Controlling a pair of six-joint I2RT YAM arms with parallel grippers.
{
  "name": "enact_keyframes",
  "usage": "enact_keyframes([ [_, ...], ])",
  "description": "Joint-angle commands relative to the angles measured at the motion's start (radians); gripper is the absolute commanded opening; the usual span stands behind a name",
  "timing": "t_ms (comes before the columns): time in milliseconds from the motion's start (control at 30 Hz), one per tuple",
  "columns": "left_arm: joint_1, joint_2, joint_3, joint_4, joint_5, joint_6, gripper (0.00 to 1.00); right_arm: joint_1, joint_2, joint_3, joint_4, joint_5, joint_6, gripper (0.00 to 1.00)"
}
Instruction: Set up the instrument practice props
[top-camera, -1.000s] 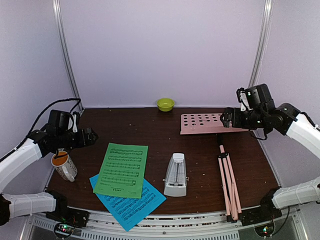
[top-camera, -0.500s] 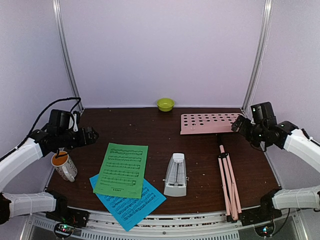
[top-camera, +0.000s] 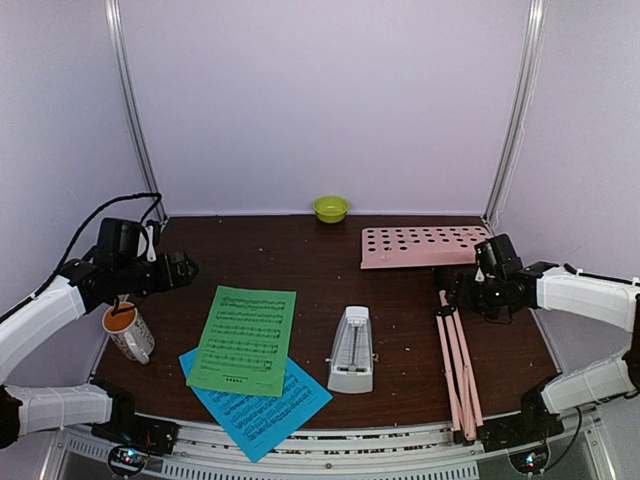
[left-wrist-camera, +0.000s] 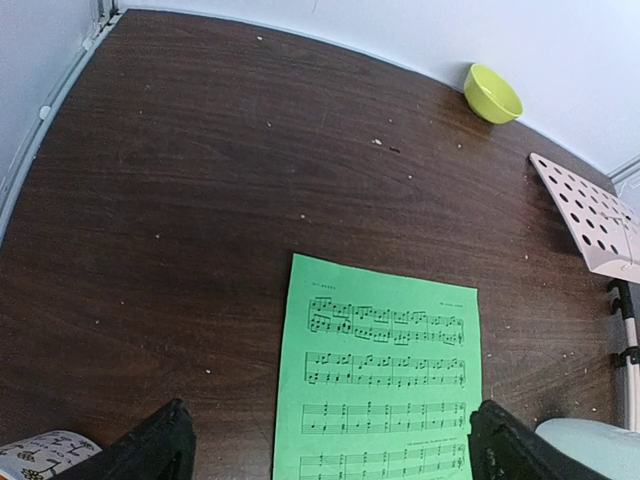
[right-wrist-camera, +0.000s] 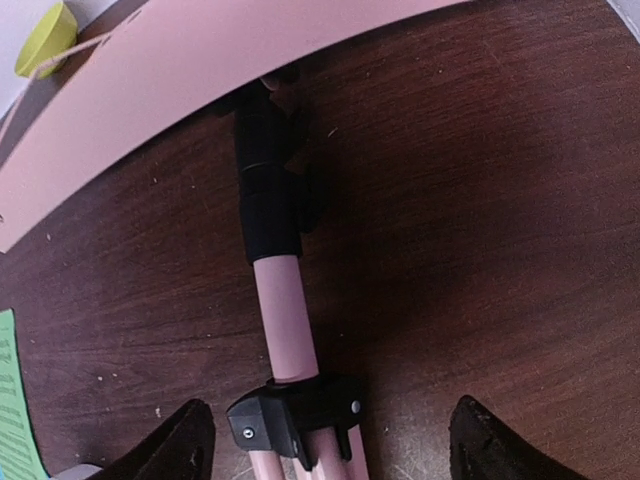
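Pink music stand (right-wrist-camera: 283, 320) pole lies between parted right fingers (right-wrist-camera: 185, 440); left fingers (left-wrist-camera: 160, 445) gape above green sheet (left-wrist-camera: 385, 380).

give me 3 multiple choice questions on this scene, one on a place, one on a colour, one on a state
1. The green sheet lies: A partly over the blue sheet; B apart from it; C wholly under it.
2. The bowl at the back is: A red; B lime green; C white.
3. The music stand is: A upright; B lifted; C lying flat, legs folded.
Answers: 1 A, green covers the far part of the blue sheet; 2 B, plainly lime; 3 C, its legs lie bunched and flat.
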Motion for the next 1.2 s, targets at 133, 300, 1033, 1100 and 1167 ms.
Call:
enact_keyframes([
  [133,-0.005,-0.005,-0.013,0.044,0.004,-0.004,0.98,-0.006,0.180,0.044,0.122,0.027,-0.081,0.68],
  [300,-0.004,-0.002,-0.019,0.042,-0.004,-0.012,0.98,-0.005,0.256,0.075,0.140,0.042,-0.093,0.57],
  [1033,-0.005,0.022,-0.019,0.048,-0.017,-0.015,0.98,0.011,0.377,0.224,0.040,0.064,-0.072,0.42],
  [1100,-0.004,0.024,-0.018,0.050,-0.016,-0.016,0.98,0.024,0.379,0.220,0.040,0.070,-0.064,0.42],
  [1167,-0.003,0.024,-0.017,0.053,-0.013,-0.017,0.98,0.041,0.386,0.222,0.035,0.088,-0.054,0.42],
])
